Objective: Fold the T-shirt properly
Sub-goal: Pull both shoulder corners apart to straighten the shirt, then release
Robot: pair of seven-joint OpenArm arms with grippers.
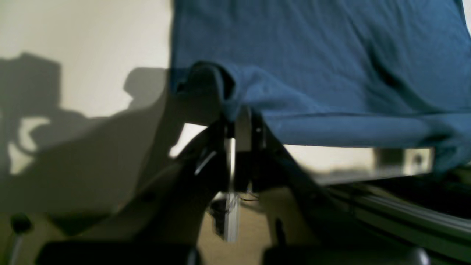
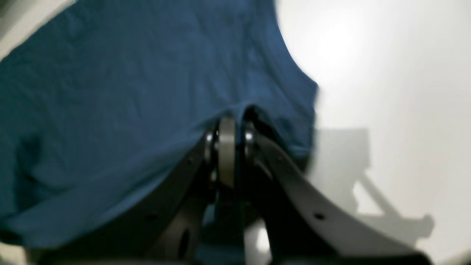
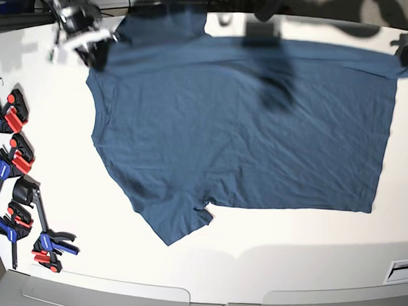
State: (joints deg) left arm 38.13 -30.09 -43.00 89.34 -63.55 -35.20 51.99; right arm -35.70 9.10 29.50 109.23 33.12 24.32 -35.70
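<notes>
Both grippers — left gripper (image 1: 241,121), right gripper (image 2: 228,136) — gripping T-shirt (image 3: 247,128)

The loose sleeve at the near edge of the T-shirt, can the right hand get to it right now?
Probably not yet. The right hand is shut on the T-shirt at the far corner, so it must let go first. The sleeve lies flat with nothing over it.
</notes>
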